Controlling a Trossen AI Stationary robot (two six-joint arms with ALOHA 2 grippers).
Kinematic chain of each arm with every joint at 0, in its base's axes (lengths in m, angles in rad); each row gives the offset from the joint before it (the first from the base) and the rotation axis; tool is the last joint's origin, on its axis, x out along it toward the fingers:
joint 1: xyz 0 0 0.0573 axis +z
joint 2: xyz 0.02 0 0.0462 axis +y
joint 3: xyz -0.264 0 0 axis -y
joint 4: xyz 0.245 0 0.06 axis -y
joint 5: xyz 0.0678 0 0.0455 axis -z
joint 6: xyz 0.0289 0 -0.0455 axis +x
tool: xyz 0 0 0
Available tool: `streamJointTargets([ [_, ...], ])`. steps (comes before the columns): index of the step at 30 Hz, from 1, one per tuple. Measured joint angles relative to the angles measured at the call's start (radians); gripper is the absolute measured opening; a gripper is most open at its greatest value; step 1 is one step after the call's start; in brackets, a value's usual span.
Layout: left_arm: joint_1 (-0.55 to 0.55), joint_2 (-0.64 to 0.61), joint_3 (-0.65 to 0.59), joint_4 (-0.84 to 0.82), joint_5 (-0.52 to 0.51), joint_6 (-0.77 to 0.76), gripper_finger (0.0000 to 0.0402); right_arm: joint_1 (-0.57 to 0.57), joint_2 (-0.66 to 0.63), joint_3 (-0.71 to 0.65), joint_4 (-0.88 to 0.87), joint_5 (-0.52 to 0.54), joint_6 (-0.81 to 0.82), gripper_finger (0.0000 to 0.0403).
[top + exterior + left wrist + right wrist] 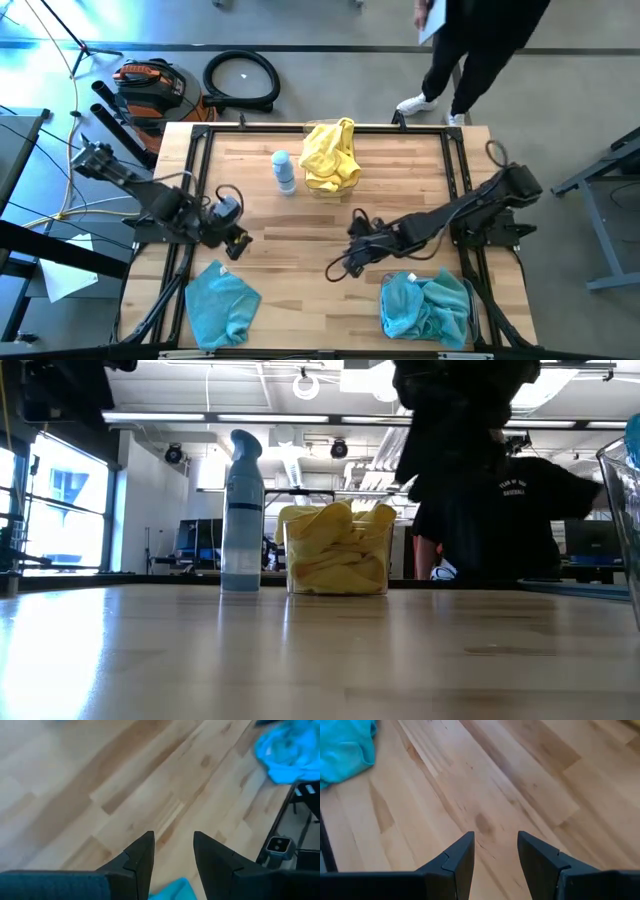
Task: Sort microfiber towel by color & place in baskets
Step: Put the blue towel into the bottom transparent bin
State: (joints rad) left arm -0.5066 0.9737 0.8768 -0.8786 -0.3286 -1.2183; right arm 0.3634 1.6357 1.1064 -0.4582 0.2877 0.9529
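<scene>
Yellow towels (pixel 331 155) fill a clear tub (pixel 337 582) at the table's far middle. Teal towels (pixel 428 305) lie heaped in a second clear tub (pixel 474 322) at the near right. One loose teal towel (pixel 222 305) lies crumpled on the table at the near left. It also shows in the left wrist view (pixel 172 891) and the right wrist view (pixel 345 750). My left gripper (pixel 238 245) is open and empty over bare wood, just beyond the loose towel's far edge. My right gripper (pixel 340 265) is open and empty over the table's middle, left of the teal tub.
A white-and-blue spray bottle (pixel 284 172) stands upright left of the yellow tub. A person (pixel 470 50) stands beyond the table's far edge. A black frame (pixel 200 160) runs along the table's sides. Bare wood lies between the two grippers.
</scene>
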Motion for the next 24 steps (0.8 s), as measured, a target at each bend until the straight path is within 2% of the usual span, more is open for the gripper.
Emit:
streamJointTargets([
  [6, -0.092, 0.114, 0.000, -0.001, 0.013, -0.212, 0.0126, -0.002, -0.158, -0.134, 0.027, 0.036, -0.012, 0.0146],
  [12, -0.173, 0.226, 0.000, -0.034, 0.110, -0.435, 0.0126, -0.003, -0.278, -0.233, 0.062, 0.048, -0.012, 0.0146],
  [21, -0.281, 0.391, 0.000, -0.024, 0.256, -0.666, 0.0126, -0.003, -0.319, -0.272, 0.066, 0.044, -0.019, 0.0146],
  [24, -0.322, 0.450, 0.000, 0.044, 0.311, -0.699, 0.0126, -0.003, -0.319, -0.272, 0.066, 0.040, -0.021, 0.0146],
])
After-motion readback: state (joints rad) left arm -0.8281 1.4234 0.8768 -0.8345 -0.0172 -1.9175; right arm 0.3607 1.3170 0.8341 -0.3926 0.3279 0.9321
